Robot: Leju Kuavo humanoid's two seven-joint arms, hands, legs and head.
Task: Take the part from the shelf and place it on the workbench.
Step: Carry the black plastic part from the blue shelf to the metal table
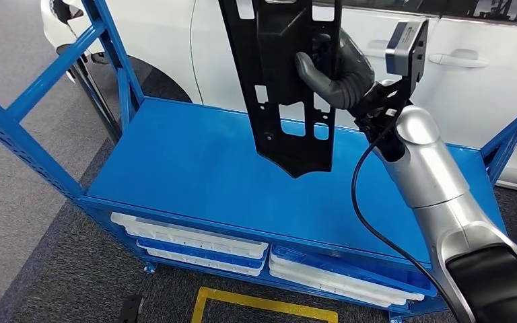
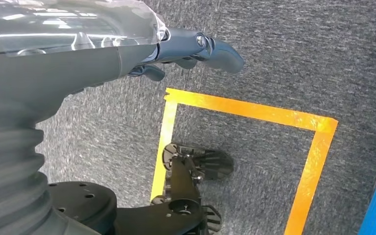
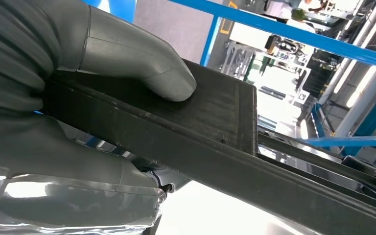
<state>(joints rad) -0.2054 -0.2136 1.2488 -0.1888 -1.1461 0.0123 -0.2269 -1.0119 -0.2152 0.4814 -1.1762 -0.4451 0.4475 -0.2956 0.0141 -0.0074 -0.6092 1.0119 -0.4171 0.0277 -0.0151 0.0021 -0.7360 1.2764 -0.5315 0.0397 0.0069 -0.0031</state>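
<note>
Right arm raised and extended forward over the blue metal shelf (image 1: 195, 168), silver forearm angled up from lower right of the head view; right hand (image 1: 336, 70) clasped around the long black plastic part with cut-out slots (image 1: 289, 101), grey thumb hooked across its front face, darker fingers behind it; part hangs roughly upright, its pointed lower end above the flat blue top surface and apart from it, its upper end running out of frame; right wrist view confirms the grasp: thumb (image 3: 147, 63) pressed flat on the part's (image 3: 215, 127) dark ribbed face, palm wrapped under its edge; left hand (image 2: 196, 49) hangs low over grey carpet (image 2: 284, 54), beside a yellow tape rectangle (image 2: 245, 110) on the floor, fingers partly curled, nothing in them; white and blue trays (image 1: 195, 245) stacked on the lower tier of the shelf; a white car body (image 1: 485, 87) stands directly behind the shelf.
</note>
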